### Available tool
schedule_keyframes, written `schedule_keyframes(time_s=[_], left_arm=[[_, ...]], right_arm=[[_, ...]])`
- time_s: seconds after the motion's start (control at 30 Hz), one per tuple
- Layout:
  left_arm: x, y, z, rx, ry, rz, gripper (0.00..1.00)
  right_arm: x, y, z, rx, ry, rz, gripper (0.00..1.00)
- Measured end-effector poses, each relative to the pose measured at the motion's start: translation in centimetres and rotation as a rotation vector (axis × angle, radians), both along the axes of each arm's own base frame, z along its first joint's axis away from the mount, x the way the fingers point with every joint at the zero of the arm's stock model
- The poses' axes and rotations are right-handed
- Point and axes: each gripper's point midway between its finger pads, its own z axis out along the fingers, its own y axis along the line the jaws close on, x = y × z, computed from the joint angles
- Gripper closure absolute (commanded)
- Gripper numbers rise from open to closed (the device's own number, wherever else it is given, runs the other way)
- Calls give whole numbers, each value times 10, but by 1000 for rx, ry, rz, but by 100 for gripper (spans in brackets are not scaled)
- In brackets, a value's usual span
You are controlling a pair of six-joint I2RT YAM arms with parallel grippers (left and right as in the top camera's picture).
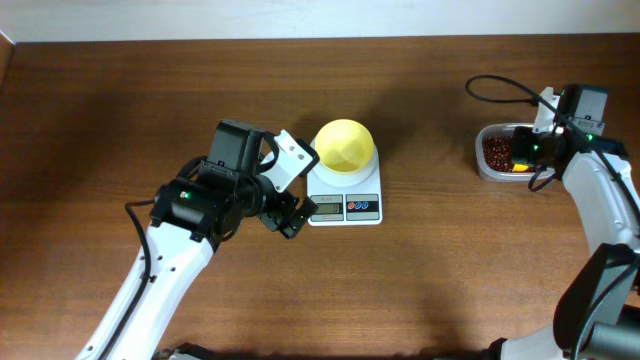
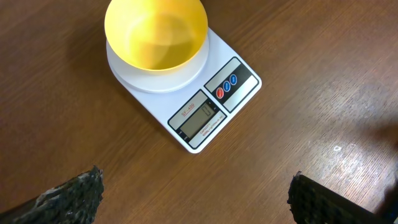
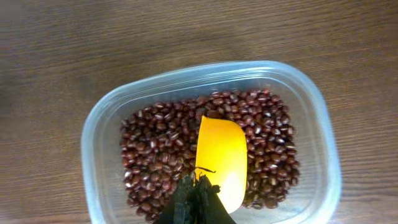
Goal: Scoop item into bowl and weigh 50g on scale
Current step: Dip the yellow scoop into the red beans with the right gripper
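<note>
While my left end effector [image 2: 198, 198] hangs wide open above the desk [image 2: 323, 74], with nothing between its dark, rough-surfaced fingers [image 2: 74, 194], my right end effector [image 3: 196, 200] is closed tight on the handle of the yellow scoop [image 3: 221, 152]. From my right wrist view, the scoop's blade lies on top of the beans [image 3: 155, 155], hollow side to the left and pointing away from me, with its outer face showing bare yellow. The beans are small, oval and dark reddish brown. They cover the floor of the clear rounded-rectangular tub [image 3: 99, 134], which sits on the desk at my far right. From overhead, the tub is well apart from the scale [image 2: 214, 109], with bare wood between them. The scale is white, and it sits near the middle of the desk, just beside my left end effector. The pale-yellow bowl [image 2: 155, 37] rests upright on its round platform, covering most of it, and the bowl's inside shows only plain plastic. On the scale's front edge I see a grey display next to red and blue buttons, but its digits are too small for me to read.
</note>
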Motion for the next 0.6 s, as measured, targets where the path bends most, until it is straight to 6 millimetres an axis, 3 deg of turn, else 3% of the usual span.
schedule_keyframes(time_s=[0.1,0.37,0.6], left_arm=[[0,0,0,0,0,0,1],[0,0,0,0,0,0,2],[0,0,0,0,0,0,1]], right_arm=[[-1,3,0,75,-12,16,96],[-18,-15,1,273,-24,-23,96],[-18,-5,4,344,-35,-5,96]])
